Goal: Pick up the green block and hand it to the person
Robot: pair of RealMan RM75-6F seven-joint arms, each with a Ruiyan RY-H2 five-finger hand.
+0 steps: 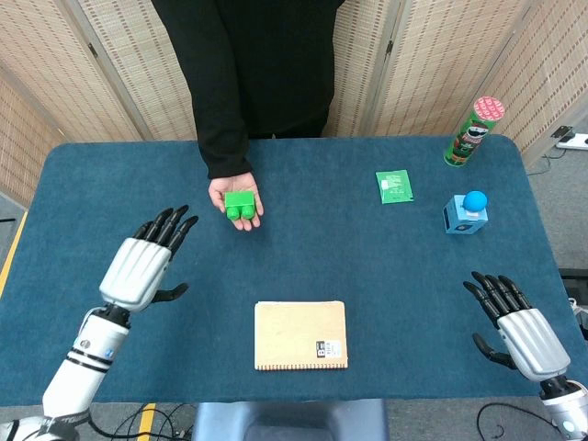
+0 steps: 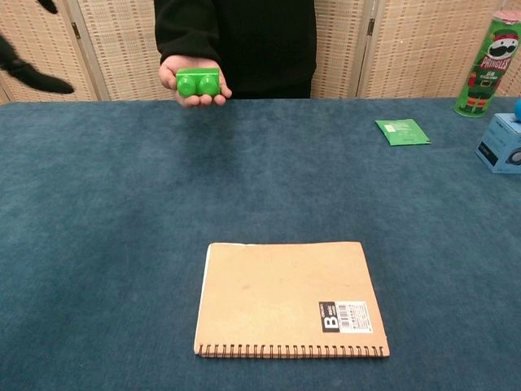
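One green block (image 1: 240,204) on show, and it sits in the person's upturned palm (image 1: 236,201), studs facing out toward the robot, the person's fingertips curling just under its near edge. One person only, cut off at the chest by the top of both views, a black sleeve running down to that palm. Two robot hands: the left hand (image 1: 145,262) hovers over the cloth with its dark fingers (image 1: 171,222) fanned apart and holding nothing, the block lying beyond and to the right of those fingertips, well clear of them. In the chest view that hand is barely there, only dark tips at the left edge. The right hand (image 1: 518,323) is down at the near corner, fingers spread too, nothing in them, its wrist cut off by the frame. Out past the fingers, one tan notebook (image 1: 301,334) lies between the two hands, one green packet (image 1: 394,186), one blue box (image 1: 465,218) with a blue ball (image 1: 475,199) on top, and one Pringles can (image 1: 474,130), all on the blue table (image 1: 367,257). The chest view clips the box and can.
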